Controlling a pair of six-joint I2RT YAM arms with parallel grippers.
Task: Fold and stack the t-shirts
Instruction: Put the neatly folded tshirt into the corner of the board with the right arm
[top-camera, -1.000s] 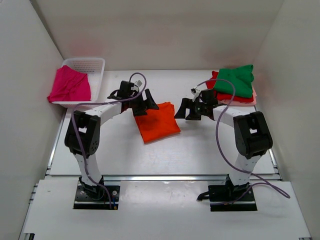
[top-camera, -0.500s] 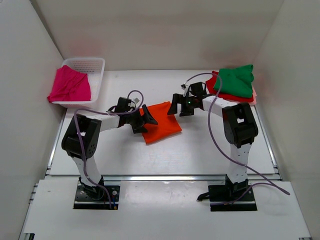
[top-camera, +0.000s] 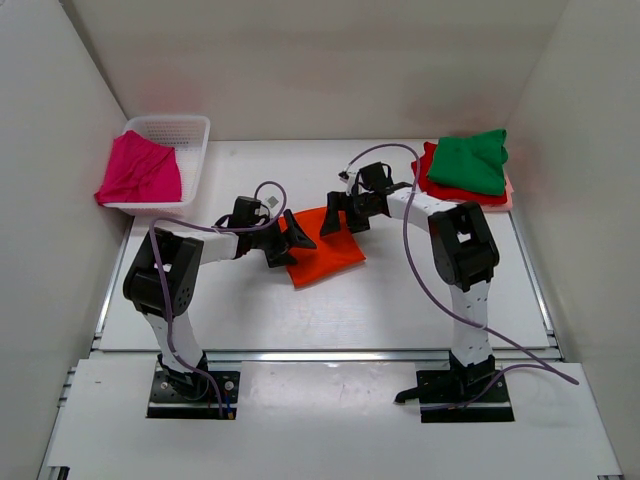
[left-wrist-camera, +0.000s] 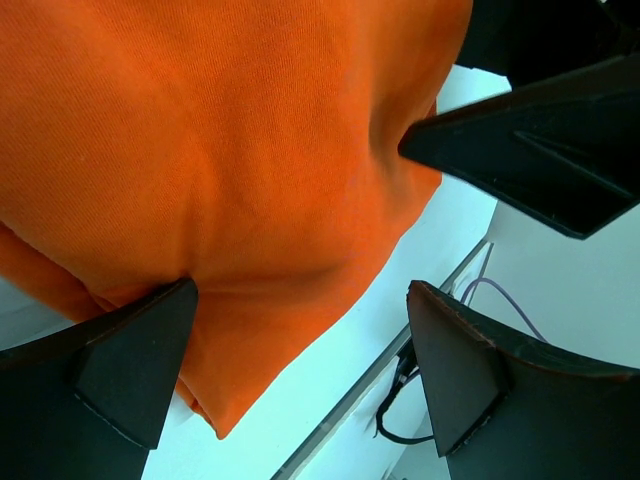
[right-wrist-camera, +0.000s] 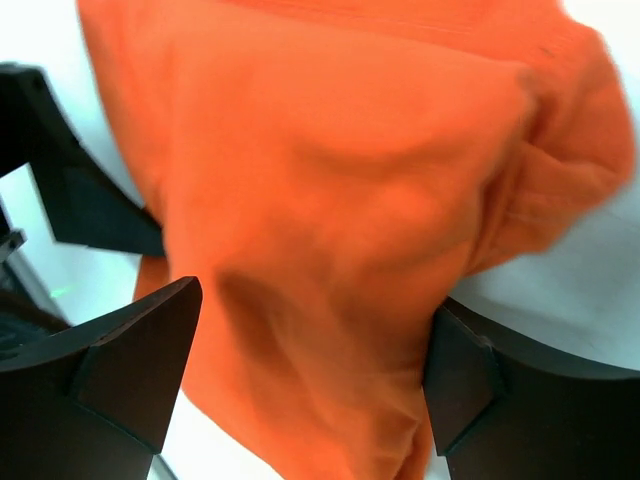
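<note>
The folded orange t-shirt lies flat at mid-table. My left gripper is open at its left edge, and in the left wrist view one finger touches the cloth. My right gripper is open over the shirt's far corner, and in the right wrist view its jaws straddle the orange cloth. A green t-shirt tops a red one and a pale pink one at the back right. A magenta pink t-shirt hangs out of the basket.
The white mesh basket stands at the back left against the left wall. White walls enclose the table on the left, back and right. The metal rail runs along the table's near edge.
My right gripper has swung left from near the stack onto the orange shirt's far corner. My left gripper has dropped to the shirt's left edge. The shirt has shifted slightly.
</note>
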